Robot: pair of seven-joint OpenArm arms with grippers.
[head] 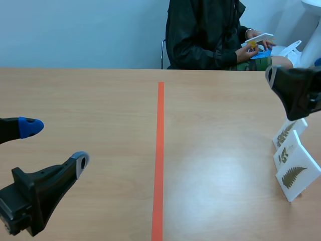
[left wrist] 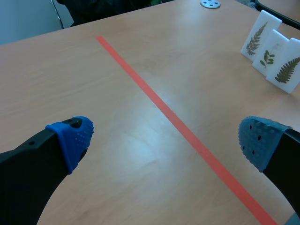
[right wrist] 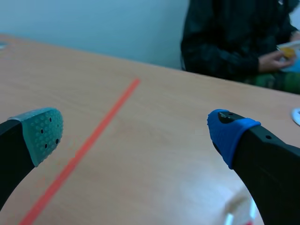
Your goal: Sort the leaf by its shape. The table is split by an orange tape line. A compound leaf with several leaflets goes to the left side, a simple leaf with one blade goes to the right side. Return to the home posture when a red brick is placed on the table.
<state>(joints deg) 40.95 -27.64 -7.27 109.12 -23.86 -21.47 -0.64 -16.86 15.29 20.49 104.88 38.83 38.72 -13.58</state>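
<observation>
Three white leaf cards stand in a row near the table's right edge: a fern-like sprig (head: 286, 133) (left wrist: 257, 37), a sprig with small rounded leaflets (head: 286, 153) (left wrist: 268, 56), and a fern frond (head: 296, 176) (left wrist: 287, 70). My left gripper (head: 55, 145) (left wrist: 166, 138) hovers open over the left half, nothing between its fingers. My right gripper (right wrist: 136, 133) is raised over the far right, above the cards, open and holding nothing; in the scene view its body (head: 298, 93) hides part of the cards' far end.
The orange tape line (head: 159, 150) (left wrist: 187, 133) (right wrist: 89, 145) splits the wooden table. A person in a dark jacket (head: 205, 32) sits across, hands holding a white card (head: 258, 40). A small grey disc (left wrist: 210, 3) lies at the far right.
</observation>
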